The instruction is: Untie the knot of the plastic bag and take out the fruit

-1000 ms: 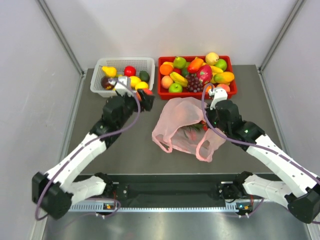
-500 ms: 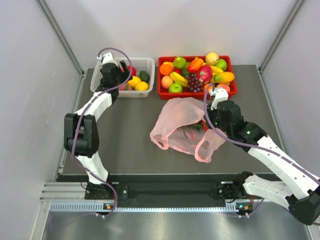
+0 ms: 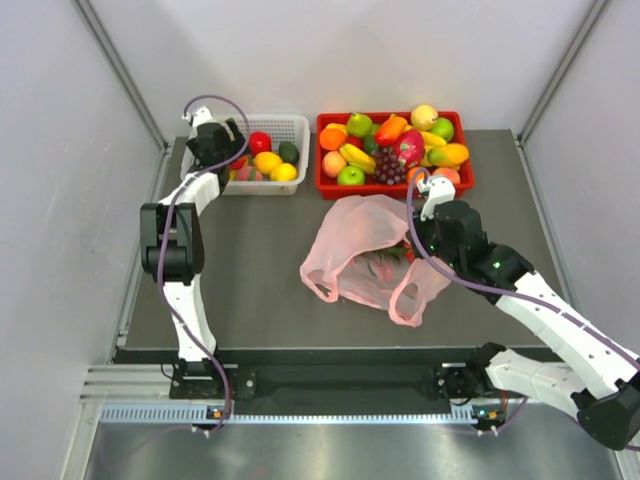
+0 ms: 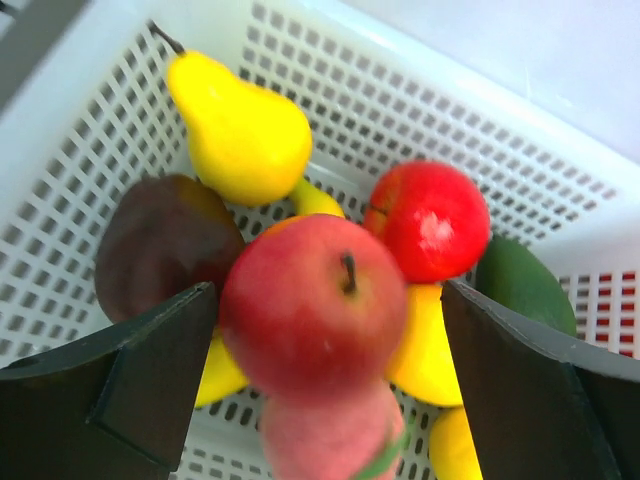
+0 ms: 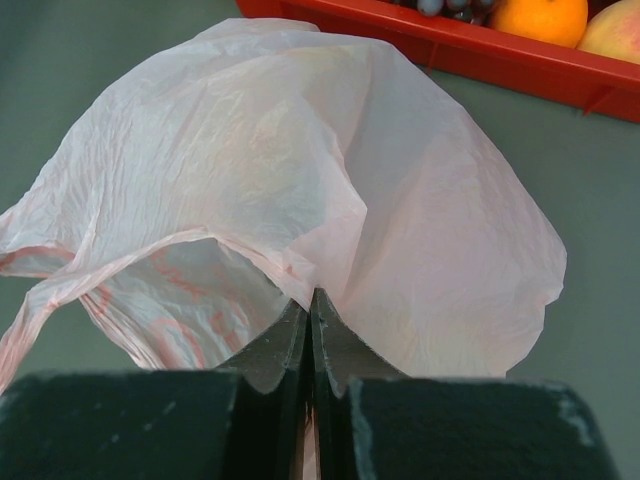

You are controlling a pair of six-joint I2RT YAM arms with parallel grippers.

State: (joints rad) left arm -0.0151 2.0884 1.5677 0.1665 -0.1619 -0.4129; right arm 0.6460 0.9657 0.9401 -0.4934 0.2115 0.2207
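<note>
The pink plastic bag lies open at mid-table, its handle loops loose; no knot shows. A dark reddish fruit shows through the bag's mouth. My right gripper is at the bag's right side, shut on a fold of the bag's rim, jaws pressed together. My left gripper hangs over the white basket, jaws wide open. A blurred red apple sits between its fingers above the other fruit in the basket.
The basket holds a yellow pear, a red apple, a dark fruit and a green one. A red crate of several fruits stands behind the bag, also in the right wrist view.
My left arm has swung lower over the white basket and its jaws now stand open around the red apple. The right gripper and bag have barely moved.
</note>
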